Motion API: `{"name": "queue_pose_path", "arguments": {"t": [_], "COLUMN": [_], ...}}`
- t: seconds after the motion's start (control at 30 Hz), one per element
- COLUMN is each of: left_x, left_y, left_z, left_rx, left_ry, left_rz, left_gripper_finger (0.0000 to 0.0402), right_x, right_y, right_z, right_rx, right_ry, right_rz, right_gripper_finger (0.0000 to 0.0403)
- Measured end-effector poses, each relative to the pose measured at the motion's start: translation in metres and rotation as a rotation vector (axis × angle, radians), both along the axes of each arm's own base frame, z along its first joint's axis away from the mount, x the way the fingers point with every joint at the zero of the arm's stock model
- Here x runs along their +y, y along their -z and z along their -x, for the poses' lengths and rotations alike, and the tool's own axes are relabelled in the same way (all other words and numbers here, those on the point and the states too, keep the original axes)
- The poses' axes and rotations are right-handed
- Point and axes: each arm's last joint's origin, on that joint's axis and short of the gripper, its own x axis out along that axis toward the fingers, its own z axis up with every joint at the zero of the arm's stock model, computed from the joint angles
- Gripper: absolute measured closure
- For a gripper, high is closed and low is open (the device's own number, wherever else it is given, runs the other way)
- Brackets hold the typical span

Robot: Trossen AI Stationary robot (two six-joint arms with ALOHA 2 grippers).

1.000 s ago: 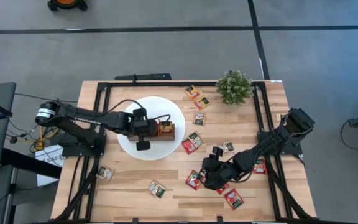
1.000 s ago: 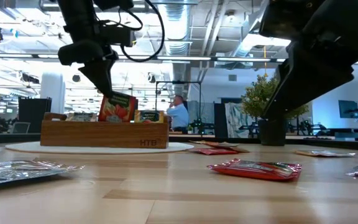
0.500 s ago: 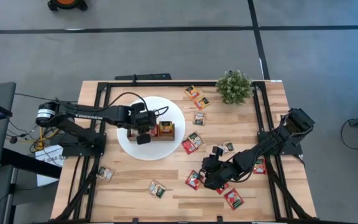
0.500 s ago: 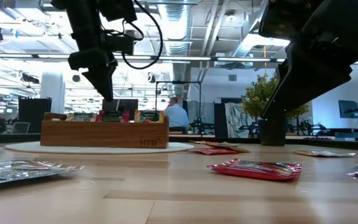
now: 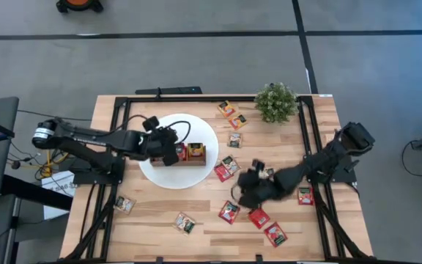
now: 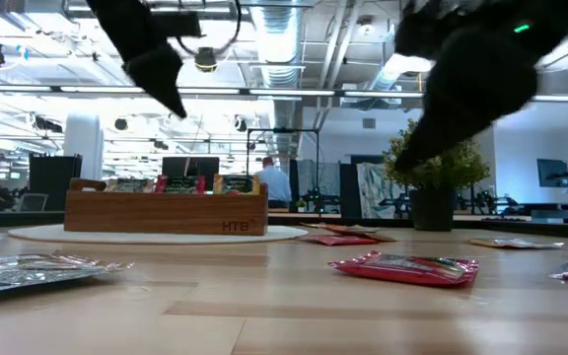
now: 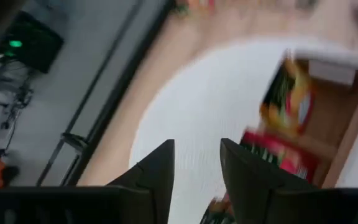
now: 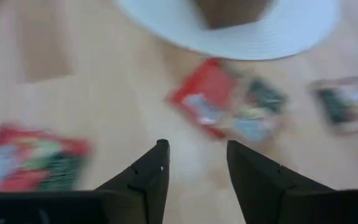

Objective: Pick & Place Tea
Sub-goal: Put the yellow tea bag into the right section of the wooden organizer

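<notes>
tea sachets (image 5: 258,217) mostly lie loose on the table (image 5: 152,213), a few sit in the wooden tray (image 5: 195,153) on the white disc (image 5: 204,130), left pincer (image 5: 168,152) and right pincer (image 5: 245,192) both open, empty

Two matte-black jointed arms; the left arm (image 5: 94,139) carries a looping black cable and a silver-capped base joint.

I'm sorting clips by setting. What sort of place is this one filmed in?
Most likely a robotics lab or open industrial workspace: exposed ceiling ducts overhead, monitors and a person at desks beyond the wooden table, which carries a black frame.
</notes>
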Motion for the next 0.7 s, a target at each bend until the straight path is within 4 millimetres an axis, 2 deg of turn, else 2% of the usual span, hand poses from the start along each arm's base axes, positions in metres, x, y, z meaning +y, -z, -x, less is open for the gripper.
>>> {"name": "queue_pose_path", "arguments": {"t": [0.1, 0.2, 0.3, 0.37, 0.47, 0.5, 0.6, 0.7], "left_x": [-0.015, -0.03, -0.043, -0.048, -0.05, -0.05, -0.05, -0.048], "left_y": [-0.003, 0.002, 0.009, 0.016, 0.022, 0.023, 0.026, 0.027], "left_z": [-0.004, -0.014, -0.026, -0.031, -0.034, -0.034, -0.033, -0.029], "left_rx": [-0.146, -0.259, -0.32, -0.3, -0.274, -0.265, -0.25, -0.224], "left_ry": [-0.067, -0.115, -0.133, -0.134, -0.153, -0.153, -0.144, -0.148], "left_rz": [-0.023, -0.046, -0.135, -0.217, -0.313, -0.319, -0.281, -0.287], "left_gripper_finger": [0.0287, 0.0292, 0.0295, 0.0296, 0.0296, 0.0296, 0.0296, 0.0296], "right_x": [-0.04, -0.095, -0.158, -0.2, -0.253, -0.268, -0.301, -0.321], "right_y": [-0.015, -0.023, -0.022, -0.019, -0.008, -0.007, 0.001, 0.016], "right_z": [-0.008, -0.018, -0.024, -0.027, -0.025, -0.031, -0.043, -0.058], "right_rx": [-0.006, -0.002, -0.004, -0.043, -0.018, -0.033, 0.004, 0.064], "right_ry": [0.065, 0.153, 0.197, 0.21, 0.228, 0.23, 0.244, 0.252], "right_rz": [0.028, 0.024, -0.045, -0.115, -0.221, -0.222, -0.217, -0.228], "right_gripper_finger": [0.0265, 0.0279, 0.0288, 0.0287, 0.0269, 0.0258, 0.0219, 0.0189]}}
